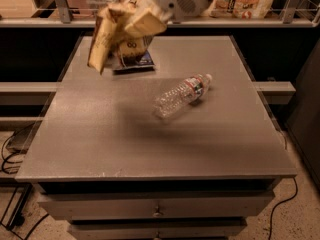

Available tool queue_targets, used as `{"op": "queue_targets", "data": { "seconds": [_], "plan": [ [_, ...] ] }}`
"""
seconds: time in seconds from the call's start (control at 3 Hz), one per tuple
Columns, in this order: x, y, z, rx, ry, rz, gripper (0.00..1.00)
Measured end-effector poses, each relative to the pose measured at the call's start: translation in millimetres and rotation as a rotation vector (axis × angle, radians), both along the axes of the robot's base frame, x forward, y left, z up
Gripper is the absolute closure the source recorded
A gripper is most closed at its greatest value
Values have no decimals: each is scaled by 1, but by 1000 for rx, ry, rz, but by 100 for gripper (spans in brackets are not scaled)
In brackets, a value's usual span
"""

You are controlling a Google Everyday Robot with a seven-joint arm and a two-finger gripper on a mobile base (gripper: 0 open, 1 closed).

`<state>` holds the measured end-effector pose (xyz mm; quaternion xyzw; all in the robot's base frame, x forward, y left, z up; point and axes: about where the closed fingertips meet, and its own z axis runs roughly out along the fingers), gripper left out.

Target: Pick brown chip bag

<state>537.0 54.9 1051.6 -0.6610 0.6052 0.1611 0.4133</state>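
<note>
The brown chip bag [116, 35] hangs in the air at the upper left, crumpled, with its pale yellow edges showing. It is well above the grey table [100, 144]. My gripper [145, 21] is shut on the bag's upper right part, its pale fingers pinching the crinkled foil. The white arm runs off the top of the view behind it.
A smaller dark blue chip bag [137, 61] lies flat at the table's back, partly hidden under the lifted bag. A clear plastic water bottle [182, 95] lies on its side near the table's middle right. A shelf with goods [240, 4] runs behind. Drawers sit below.
</note>
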Motion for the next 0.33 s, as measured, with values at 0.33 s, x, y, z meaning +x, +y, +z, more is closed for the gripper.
{"op": "queue_targets", "data": {
  "seconds": [0.33],
  "plan": [
    [1, -2, 43, 35, -71, -2, 100]
  ]
}}
